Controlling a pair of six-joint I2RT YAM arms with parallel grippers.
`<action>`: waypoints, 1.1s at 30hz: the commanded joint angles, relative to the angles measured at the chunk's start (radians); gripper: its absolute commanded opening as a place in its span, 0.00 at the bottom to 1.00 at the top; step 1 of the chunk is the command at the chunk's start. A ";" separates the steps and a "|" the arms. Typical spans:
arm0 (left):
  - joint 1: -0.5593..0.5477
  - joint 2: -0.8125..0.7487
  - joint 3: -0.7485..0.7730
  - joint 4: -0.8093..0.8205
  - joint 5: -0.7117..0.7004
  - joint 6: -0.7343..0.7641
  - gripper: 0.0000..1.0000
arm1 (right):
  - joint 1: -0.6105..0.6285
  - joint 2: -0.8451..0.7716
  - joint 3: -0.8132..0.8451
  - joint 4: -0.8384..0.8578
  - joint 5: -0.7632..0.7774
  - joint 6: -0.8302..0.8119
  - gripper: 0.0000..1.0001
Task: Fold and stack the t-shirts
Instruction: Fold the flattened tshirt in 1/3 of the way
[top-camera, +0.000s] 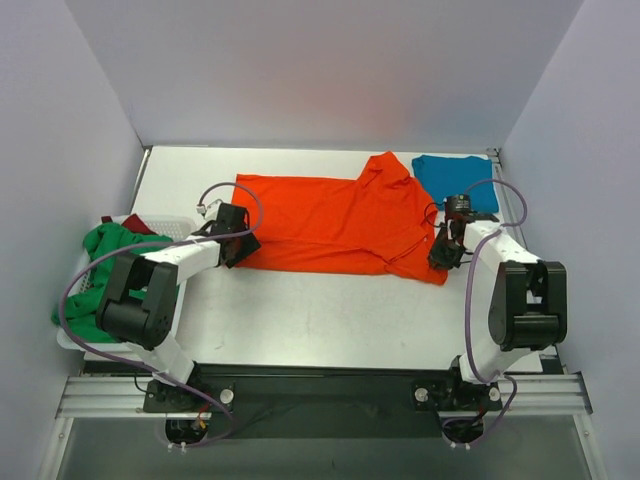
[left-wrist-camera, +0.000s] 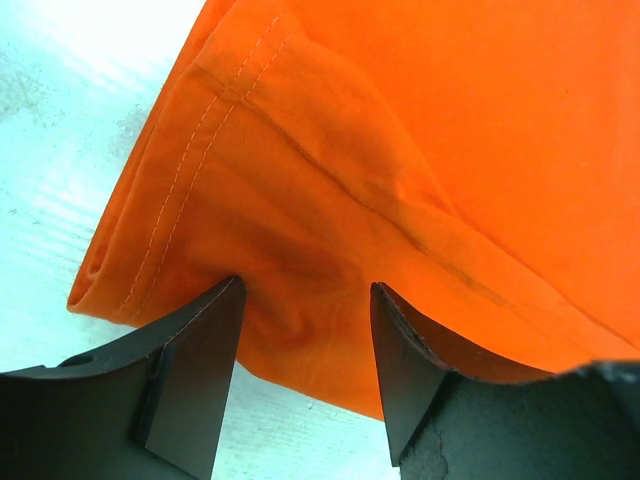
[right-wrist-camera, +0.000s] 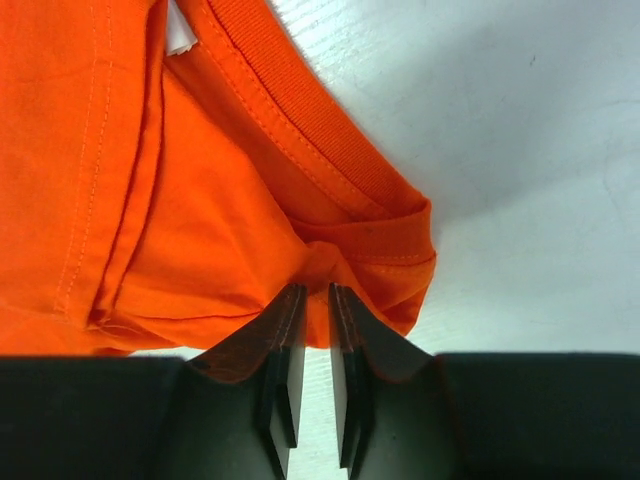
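Right hand (right-wrist-camera: 317, 295) pinches t-shirt (right-wrist-camera: 200, 200) (orange); left hand (left-wrist-camera: 306, 290) spread

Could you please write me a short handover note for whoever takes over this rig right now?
The left gripper is open, jaws either side of the orange t-shirt's left edge, not pinching yet.
The right gripper is pinched on a fold of that shirt beside its collar.
The teal t-shirt lies folded at the table's far right; the green t-shirt and dark red t-shirt sit crumpled in the white basket, left.
Done: teal folded. Left: fold orange, probably stack it on teal, then the basket's two.
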 joint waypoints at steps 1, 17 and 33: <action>0.007 0.041 0.025 -0.036 0.004 -0.014 0.63 | -0.004 0.008 0.038 -0.011 0.038 -0.041 0.11; 0.010 0.053 0.030 -0.099 -0.036 -0.019 0.63 | 0.060 0.111 0.250 -0.164 0.225 -0.128 0.00; 0.020 -0.142 -0.056 -0.123 -0.096 0.000 0.68 | 0.008 -0.061 0.080 -0.060 0.057 -0.091 0.33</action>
